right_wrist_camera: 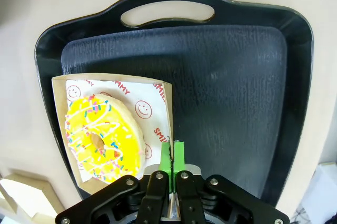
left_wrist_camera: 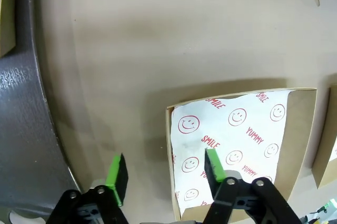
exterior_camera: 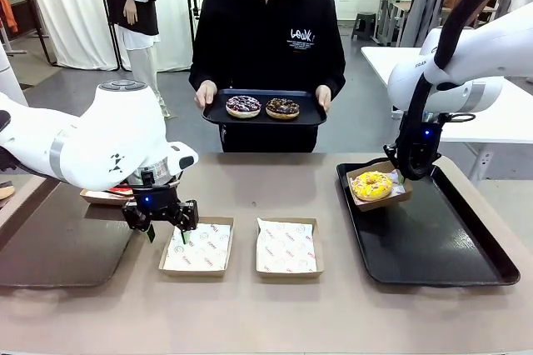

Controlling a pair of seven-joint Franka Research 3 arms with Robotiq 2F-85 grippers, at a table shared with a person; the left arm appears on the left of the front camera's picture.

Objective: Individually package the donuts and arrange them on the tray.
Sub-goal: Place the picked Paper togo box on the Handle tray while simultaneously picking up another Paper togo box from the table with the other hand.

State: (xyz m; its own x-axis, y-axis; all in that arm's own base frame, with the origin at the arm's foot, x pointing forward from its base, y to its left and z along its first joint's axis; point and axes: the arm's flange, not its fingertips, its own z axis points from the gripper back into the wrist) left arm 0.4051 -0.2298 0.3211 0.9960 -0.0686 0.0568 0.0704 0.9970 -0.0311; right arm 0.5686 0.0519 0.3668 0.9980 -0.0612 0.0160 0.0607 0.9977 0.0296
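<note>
Right gripper [right_wrist_camera: 172, 153] pinches the carton [right_wrist_camera: 167, 109] wall, yellow donut [right_wrist_camera: 102, 137] boxed just beside its pads on the tray [right_wrist_camera: 237, 77]; left gripper [left_wrist_camera: 165, 154], jaws spread, straddles the edge of an empty carton [left_wrist_camera: 301, 129], and two chocolate donuts [exterior_camera: 243, 106] beyond both wait unboxed.

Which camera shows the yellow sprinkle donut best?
The right wrist view: the round yellow-iced sprinkled donut is close, seen from above, in its paper-lined brown cardboard box. The front view shows the donut small and far off. The left wrist view faces another, empty lined box.
</note>
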